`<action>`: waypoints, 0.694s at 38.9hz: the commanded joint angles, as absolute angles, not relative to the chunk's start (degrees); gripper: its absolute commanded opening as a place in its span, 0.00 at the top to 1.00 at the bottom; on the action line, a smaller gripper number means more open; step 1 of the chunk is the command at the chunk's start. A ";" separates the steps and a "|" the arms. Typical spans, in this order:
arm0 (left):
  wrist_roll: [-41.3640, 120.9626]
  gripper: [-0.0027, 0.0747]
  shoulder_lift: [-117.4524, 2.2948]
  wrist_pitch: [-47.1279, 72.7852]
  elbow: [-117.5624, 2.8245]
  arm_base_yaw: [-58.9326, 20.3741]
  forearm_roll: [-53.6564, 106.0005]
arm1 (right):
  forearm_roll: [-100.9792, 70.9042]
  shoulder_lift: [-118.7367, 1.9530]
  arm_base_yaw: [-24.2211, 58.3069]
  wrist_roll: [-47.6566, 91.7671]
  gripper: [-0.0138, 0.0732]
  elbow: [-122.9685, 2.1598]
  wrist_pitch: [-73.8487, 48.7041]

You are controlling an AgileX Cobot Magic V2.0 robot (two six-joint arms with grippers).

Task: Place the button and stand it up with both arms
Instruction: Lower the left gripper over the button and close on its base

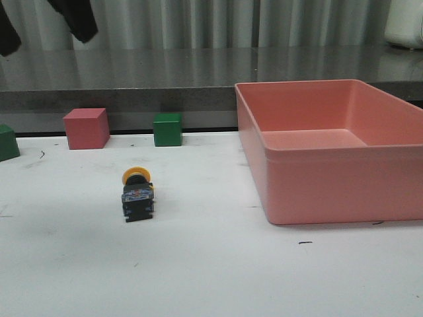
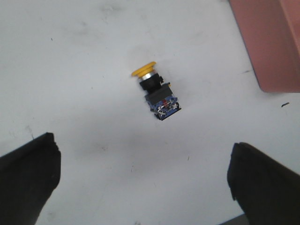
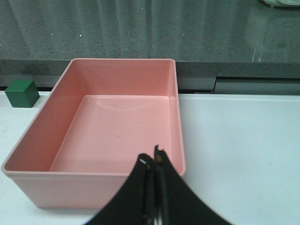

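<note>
The button point(image 1: 137, 194) lies on its side on the white table, its yellow cap pointing away from the robot and its black base with bluish contacts toward the front. It also shows in the left wrist view point(image 2: 155, 92). My left gripper point(image 2: 140, 183) is open wide and empty, held above the table short of the button. My right gripper point(image 3: 153, 159) is shut and empty, above the near edge of the pink bin point(image 3: 108, 126). In the front view only a dark piece of the left arm point(image 1: 74, 18) hangs at the top left.
The large empty pink bin point(image 1: 344, 191) stands on the right of the table. A pink cube point(image 1: 86, 128), a green cube point(image 1: 167, 129) and another green cube point(image 1: 7, 142) sit along the back edge. A grey ledge runs behind the table.
</note>
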State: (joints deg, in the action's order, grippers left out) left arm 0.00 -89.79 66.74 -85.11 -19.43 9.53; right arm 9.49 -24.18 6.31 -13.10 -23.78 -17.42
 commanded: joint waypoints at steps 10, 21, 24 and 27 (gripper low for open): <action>-7.41 0.07 -106.37 72.84 -103.23 -20.52 10.97 | 10.21 -24.36 5.84 -12.61 0.92 -25.24 -12.83; -7.51 0.07 -114.55 72.84 -103.76 -22.14 11.11 | 10.21 -24.36 5.84 -12.61 0.92 -25.24 -12.83; -7.77 0.07 -116.03 72.84 -103.76 -22.74 11.12 | 10.21 -24.36 5.84 -12.61 0.92 -25.24 -12.83; -8.33 0.07 -117.48 72.84 -103.76 -22.98 10.98 | 10.21 -24.36 5.84 -12.61 0.92 -25.24 -12.83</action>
